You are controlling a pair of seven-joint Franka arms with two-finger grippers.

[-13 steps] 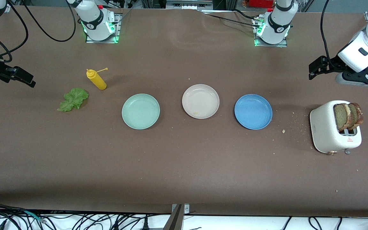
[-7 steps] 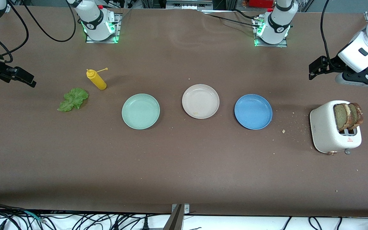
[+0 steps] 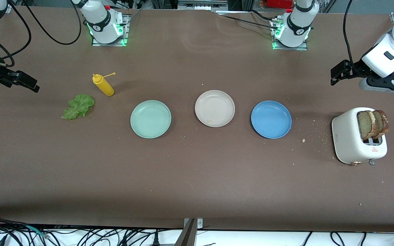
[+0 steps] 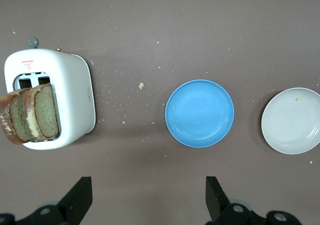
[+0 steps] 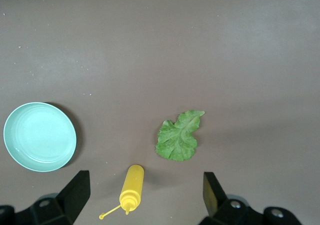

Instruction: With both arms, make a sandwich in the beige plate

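The beige plate point(image 3: 214, 108) point(image 4: 291, 121) lies bare in the middle of the table, between two other plates. Two brown bread slices point(image 3: 373, 123) point(image 4: 31, 115) stand upright in a white toaster point(image 3: 349, 138) point(image 4: 75, 92) at the left arm's end. A green lettuce leaf point(image 3: 78, 106) point(image 5: 178, 136) lies flat at the right arm's end. My left gripper point(image 3: 334, 78) point(image 4: 148, 192) hangs open and holds nothing, over bare table beside the toaster. My right gripper point(image 3: 34, 88) point(image 5: 145, 180) is open too, over the table by the yellow bottle.
A mint green plate point(image 3: 150, 119) point(image 5: 40, 136) and a blue plate point(image 3: 271, 119) point(image 4: 199, 113) flank the beige one. A yellow squeeze bottle point(image 3: 103, 85) point(image 5: 132, 187) lies beside the lettuce. Crumbs point(image 3: 303, 140) dot the table between the blue plate and the toaster.
My right gripper has crept slightly toward the table's middle. The left arm and all the things on the table are as before.
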